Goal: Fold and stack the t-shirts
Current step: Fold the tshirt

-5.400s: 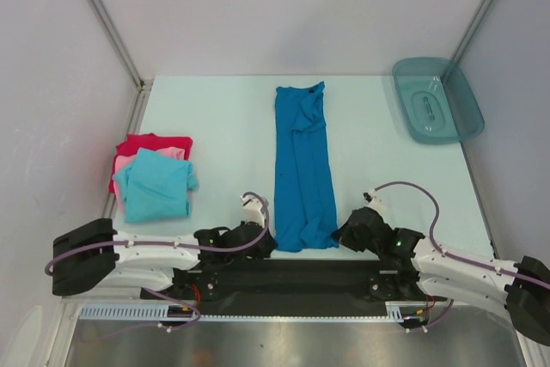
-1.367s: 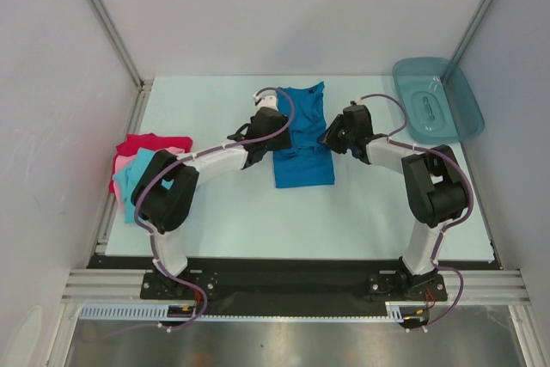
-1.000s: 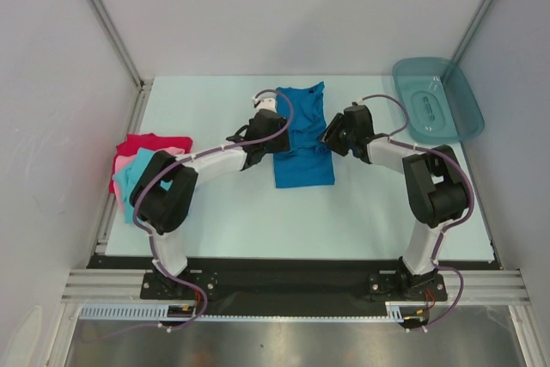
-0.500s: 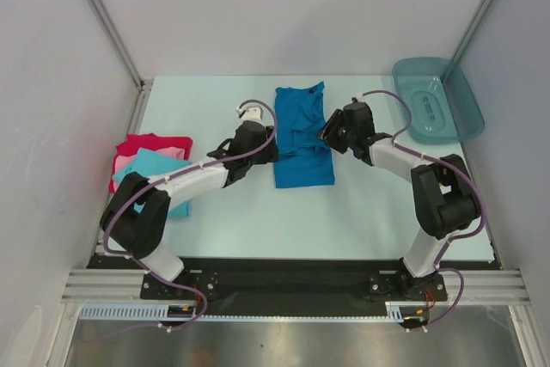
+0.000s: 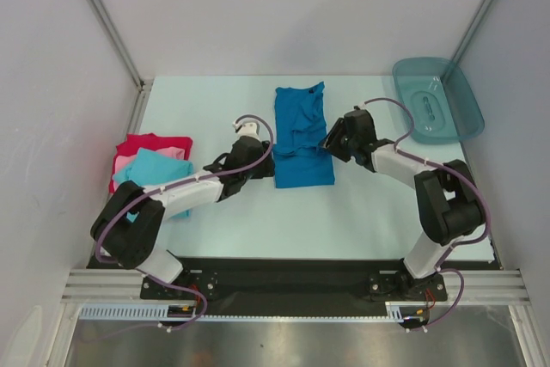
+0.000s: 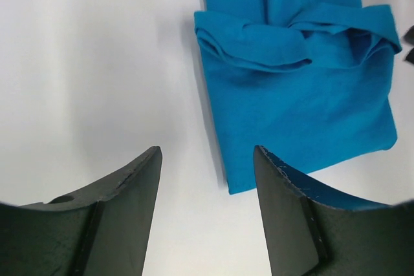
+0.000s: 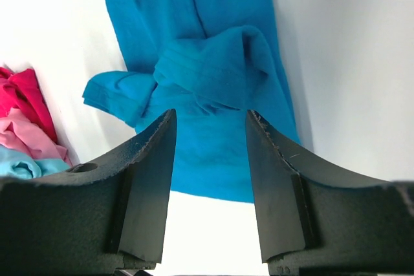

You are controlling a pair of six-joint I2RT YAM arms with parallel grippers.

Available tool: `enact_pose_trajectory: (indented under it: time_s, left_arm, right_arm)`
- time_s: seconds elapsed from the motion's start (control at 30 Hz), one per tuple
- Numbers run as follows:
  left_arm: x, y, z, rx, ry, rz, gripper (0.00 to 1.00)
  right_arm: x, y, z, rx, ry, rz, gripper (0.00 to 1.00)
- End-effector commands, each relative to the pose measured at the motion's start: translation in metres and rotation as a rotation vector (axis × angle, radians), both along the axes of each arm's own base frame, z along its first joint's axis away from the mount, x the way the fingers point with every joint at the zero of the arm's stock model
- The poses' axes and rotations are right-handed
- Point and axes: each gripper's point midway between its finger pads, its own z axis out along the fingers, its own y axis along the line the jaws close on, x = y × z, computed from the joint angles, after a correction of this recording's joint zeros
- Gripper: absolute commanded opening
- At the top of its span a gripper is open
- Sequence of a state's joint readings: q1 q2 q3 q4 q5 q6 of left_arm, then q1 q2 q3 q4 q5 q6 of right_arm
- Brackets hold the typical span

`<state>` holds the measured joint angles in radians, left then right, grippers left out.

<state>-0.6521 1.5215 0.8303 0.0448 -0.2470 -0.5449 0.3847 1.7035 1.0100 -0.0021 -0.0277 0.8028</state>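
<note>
left gripper (image 5: 260, 162) drawn back, blue shirt (image 5: 302, 163) folded shorter

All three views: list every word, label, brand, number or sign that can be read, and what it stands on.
None: no readable text in any view.
Medium blue cloth t-shirt: plain, no print.
Stack of folded turquoise, pink and red cloth t-shirts: plain.
Teal translucent plastic tray: a moulded shape on its floor, no letters legible.

Stack (image 5: 150, 174) left, tray (image 5: 436, 100) far-right; near table (image 5: 344, 212) open.
</note>
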Motion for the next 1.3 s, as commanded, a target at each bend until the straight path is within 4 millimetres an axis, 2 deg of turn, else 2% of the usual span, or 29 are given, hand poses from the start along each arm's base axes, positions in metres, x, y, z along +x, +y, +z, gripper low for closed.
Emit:
enact_pose_trajectory:
  time_s: [0.0,0.1,0.47,0.7,0.9,1.0,1.1,1.27]
  left_arm:
    - [-0.002,-0.010,0.015,-0.061,-0.042,-0.008,0.64]
    - [-0.003,-0.011,0.013,-0.056,-0.042,-0.010,0.63]
    - [-0.008,-0.005,0.017,-0.047,-0.055,-0.005,0.62]
    - [-0.011,-0.003,0.016,-0.049,-0.054,-0.007,0.61]
    - [-0.016,0.000,0.020,-0.051,-0.062,-0.005,0.60]
    - [-0.017,0.002,0.023,-0.053,-0.069,-0.007,0.60]
    - [-0.020,0.001,0.023,-0.053,-0.066,-0.012,0.59]
    - [-0.022,-0.001,0.021,-0.051,-0.061,-0.015,0.58]
  right_arm:
    - [0.001,-0.013,0.023,-0.019,-0.053,-0.022,0.51]
    - [-0.001,-0.014,0.025,-0.019,-0.055,-0.020,0.51]
    - [-0.006,-0.010,0.008,-0.016,-0.022,-0.016,0.50]
    - [0.005,-0.005,0.004,-0.006,-0.035,-0.012,0.50]
    - [0.010,-0.002,-0.008,-0.015,-0.017,-0.013,0.49]
    - [0.012,0.000,-0.012,-0.015,-0.012,-0.012,0.45]
    - [0.014,0.002,-0.013,-0.011,-0.009,-0.010,0.37]
    - [0.017,0.005,-0.011,-0.012,-0.016,-0.004,0.35]
